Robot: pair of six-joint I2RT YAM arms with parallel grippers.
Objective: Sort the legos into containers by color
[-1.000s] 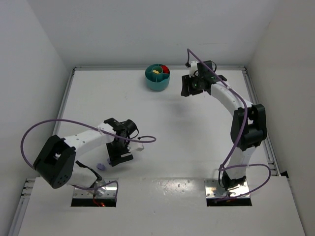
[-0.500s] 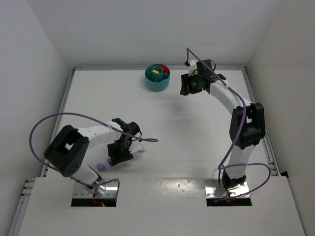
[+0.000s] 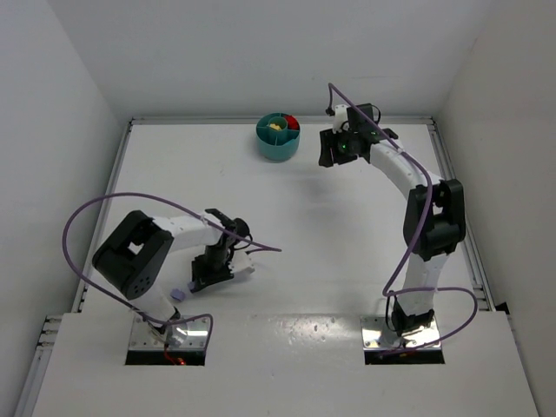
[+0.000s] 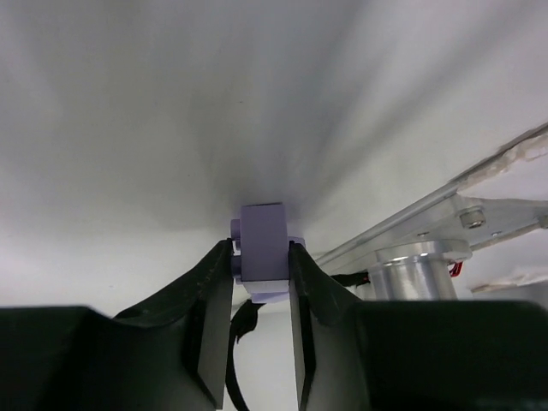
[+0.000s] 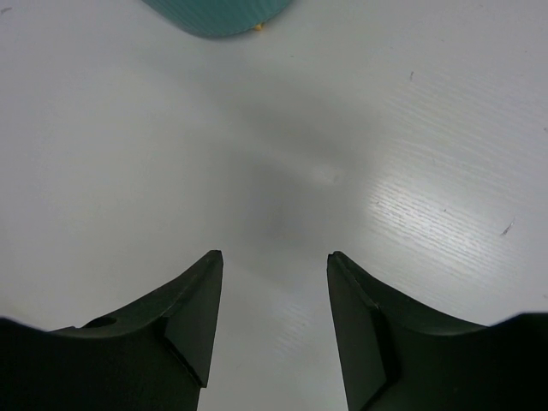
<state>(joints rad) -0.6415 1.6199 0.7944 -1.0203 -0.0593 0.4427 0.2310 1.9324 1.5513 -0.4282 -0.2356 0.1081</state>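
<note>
A pale purple lego (image 4: 262, 233) sits between the fingertips of my left gripper (image 4: 261, 250), which is shut on it low over the table near the left arm's base. In the top view the same lego (image 3: 177, 294) shows just beyond the left gripper (image 3: 193, 285). The round teal bowl with its containers (image 3: 279, 136) stands at the back of the table, with yellow and red legos inside. My right gripper (image 3: 328, 152) hangs open and empty just right of the bowl; its wrist view catches the bowl's wall (image 5: 218, 17) at the top edge beyond the right gripper (image 5: 274, 257).
The left arm's metal base mount (image 4: 411, 265) and the table's front rail lie right in front of the held lego. White walls close in the table on the left, back and right. A purple cable (image 3: 104, 208) loops over the left arm.
The left gripper's jaws closed onto the pale purple lego while the left arm came down a little. The right arm barely shifted.
</note>
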